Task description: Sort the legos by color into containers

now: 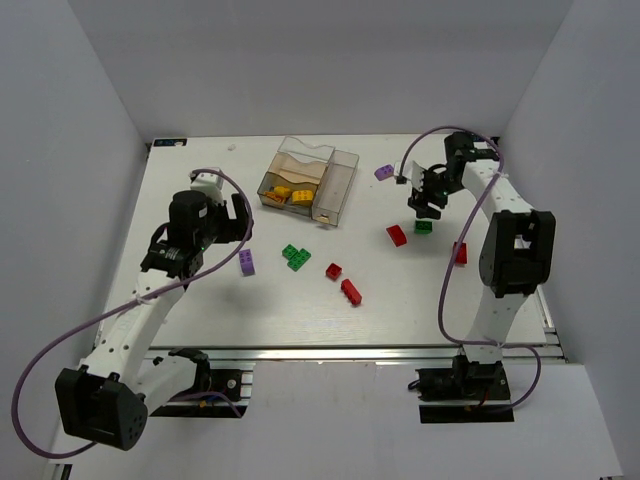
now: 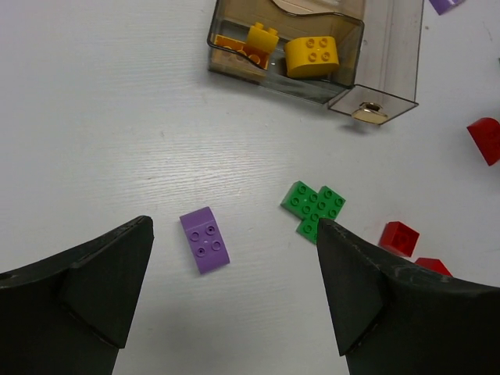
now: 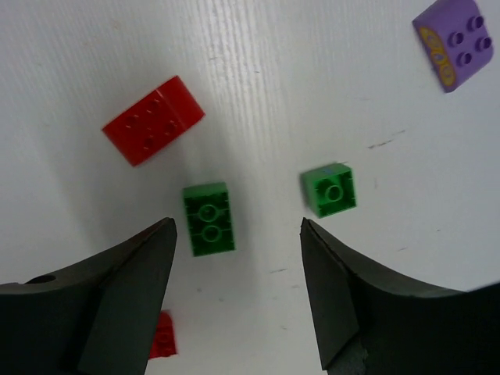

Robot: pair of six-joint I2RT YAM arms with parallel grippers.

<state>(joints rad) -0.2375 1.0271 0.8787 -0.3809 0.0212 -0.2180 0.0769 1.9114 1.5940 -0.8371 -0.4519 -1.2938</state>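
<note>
Left wrist view is showing my left pincer [image 2: 234,228] gaping wide and gripping nothing, with a purple lego [image 2: 205,240] lying on the table [image 2: 94,117] beneath it. My right pincer [image 3: 237,226] is hanging open and empty over a green lego [image 3: 208,219]. Yellow legos [image 2: 312,56] are sitting in the box [image 2: 391,55] farther off.

Purple brick [image 2: 205,240] free all round; nearest obstacle green bricks [image 2: 313,209].

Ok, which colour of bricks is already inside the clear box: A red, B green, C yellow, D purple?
C: the bricks inside the clear box are yellow bricks, while the purple brick and the green bricks lie loose on the table.
</note>
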